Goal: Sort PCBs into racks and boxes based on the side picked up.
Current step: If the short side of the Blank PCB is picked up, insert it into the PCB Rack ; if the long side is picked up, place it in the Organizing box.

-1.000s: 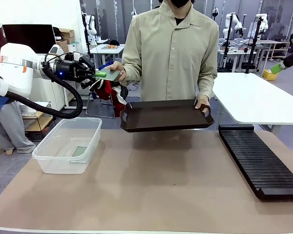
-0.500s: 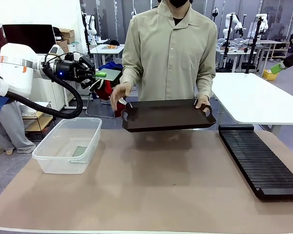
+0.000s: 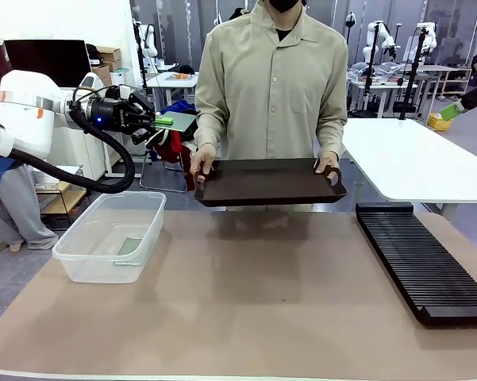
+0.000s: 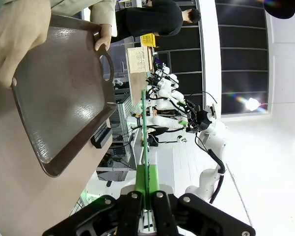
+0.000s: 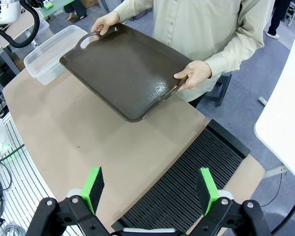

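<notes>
Right gripper (image 5: 149,194) hanging over the black rack (image 3: 423,263) near right, jaws wide open, nothing in them, probably waiting. Clear box (image 3: 111,235) left on the bench, one board lying inside. Farther back, left gripper (image 3: 149,121) jaws clamped on a green PCB (image 3: 175,121) by its edge, up behind the box, presumably for dropping. Person's hands holding the brown tray (image 3: 268,181) level.

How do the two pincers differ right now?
The left pincer is shut on a green PCB, gripping it by its edge; the right pincer is open and holds nothing. The left pincer hangs beyond the table's edge near the clear box; the right pincer hovers above the black rack. Both have green pads.
</notes>
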Available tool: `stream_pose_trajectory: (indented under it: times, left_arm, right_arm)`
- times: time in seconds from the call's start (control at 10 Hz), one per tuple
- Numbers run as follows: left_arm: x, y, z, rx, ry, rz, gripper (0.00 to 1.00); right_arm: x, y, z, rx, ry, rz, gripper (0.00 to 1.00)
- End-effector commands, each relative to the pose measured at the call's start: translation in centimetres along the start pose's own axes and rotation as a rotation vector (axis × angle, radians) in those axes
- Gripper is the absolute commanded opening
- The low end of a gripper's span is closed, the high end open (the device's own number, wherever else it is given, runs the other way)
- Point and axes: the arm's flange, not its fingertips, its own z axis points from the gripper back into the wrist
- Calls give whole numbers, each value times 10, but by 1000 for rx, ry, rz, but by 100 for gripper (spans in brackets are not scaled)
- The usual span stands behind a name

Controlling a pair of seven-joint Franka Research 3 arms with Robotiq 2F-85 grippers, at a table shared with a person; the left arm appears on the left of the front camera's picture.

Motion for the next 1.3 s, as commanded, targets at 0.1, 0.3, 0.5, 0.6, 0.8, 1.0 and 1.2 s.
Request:
stream_pose_trajectory:
  times: [0.1,0.3,0.5,0.6,0.8,1.0,1.2]
  left_arm:
    - [-1,0,-1,-3,4,0,0]
    - [-1,0,-1,-3,4,0,0]
    - [-1,0,-1,-3,4,0,0]
    - [-1,0,-1,-3,4,0,0]
    - [-1,0,-1,-3,4,0,0]
    - [-1,0,-1,-3,4,0,0]
    - [0,0,0,0,0,0,3]
  right_arm:
    - [-2,0,-1,10,3,3,100]
    - [-2,0,-1,10,3,3,100]
    - [-2,0,-1,10,3,3,100]
    - [-2,0,-1,10,3,3,100]
    - [-2,0,-1,10,3,3,100]
    - [-2,0,-1,10,3,3,100]
    - [-2,0,-1,10,3,3,100]
